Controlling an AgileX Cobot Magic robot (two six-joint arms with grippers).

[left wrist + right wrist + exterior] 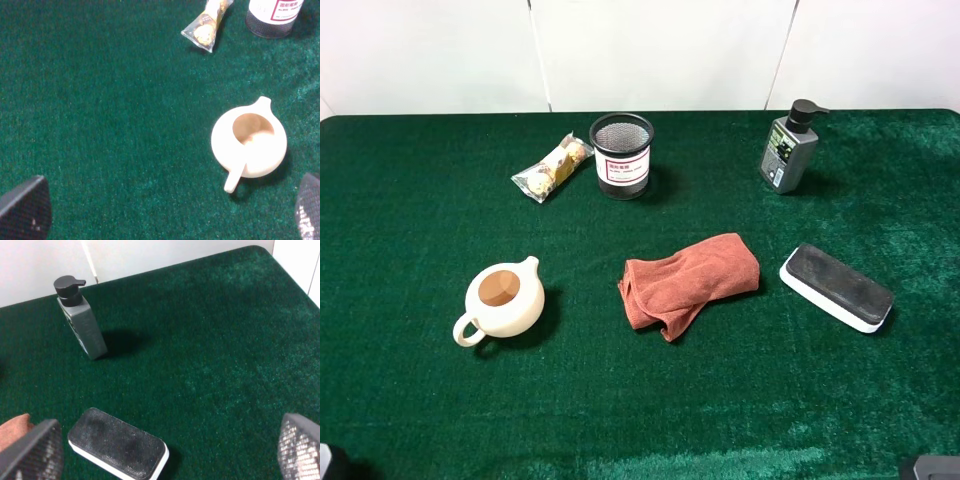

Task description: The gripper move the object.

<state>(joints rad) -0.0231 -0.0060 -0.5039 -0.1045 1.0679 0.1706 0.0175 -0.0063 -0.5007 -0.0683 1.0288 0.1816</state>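
Exterior high view shows me the object, a clear packet of round golden sweets, lying flat on the green counter toward the far left, just beside the black mesh cup and well apart from the cream teapot. The rust-red cloth, the eraser block and the grey pump bottle sit off to the right and play no part in this.

My left tool hangs above the counter with its fingers spread wide and nothing between them; the teapot lies nearer it than the packet. My right tool is likewise spread and empty, short of the eraser block.

I judge the packet light and soft, with crinkly, slippery film that will bend at the ends if lifted there. The sweets inside are hard lumps, so I would pinch across the narrow width near the middle, on a sweet and not on loose film. The left arm is the natural one for this. The cup stands close along one side, so I must come down with the fingers turned to miss its wall. The grasp has not started.
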